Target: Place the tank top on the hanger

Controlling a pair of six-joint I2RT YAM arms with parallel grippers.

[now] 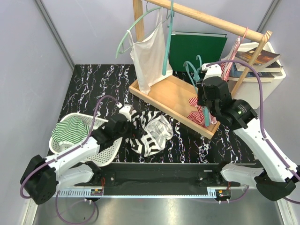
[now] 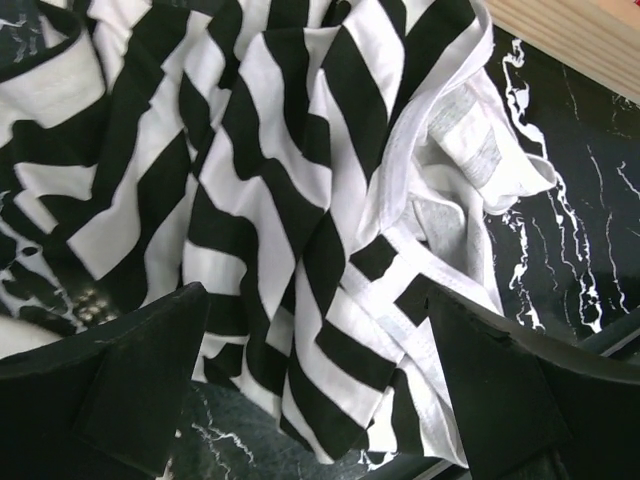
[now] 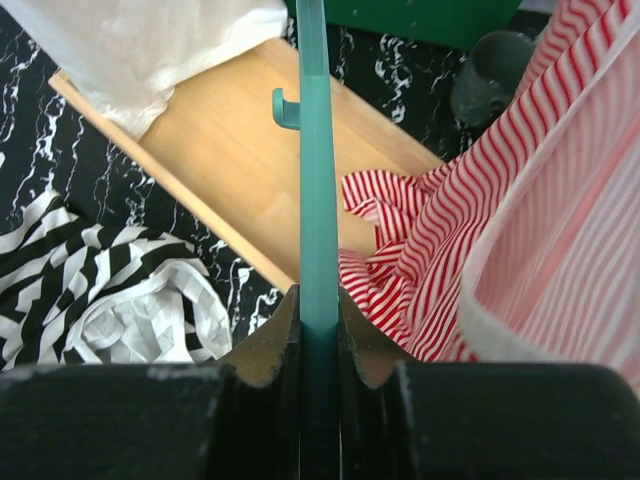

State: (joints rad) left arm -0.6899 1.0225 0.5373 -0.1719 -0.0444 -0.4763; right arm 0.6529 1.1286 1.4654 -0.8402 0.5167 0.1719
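1. Tank top: we find it crumpled on the table, mid near edge.
2. Left tool: spread wide over it.
3. Right tool: we see it pinching the hanger above the wooden tray.

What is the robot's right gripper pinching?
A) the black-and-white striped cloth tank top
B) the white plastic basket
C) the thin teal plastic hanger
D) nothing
C: the right wrist view shows the right gripper shut on the thin teal plastic hanger, whose bar runs straight up out of the grip.
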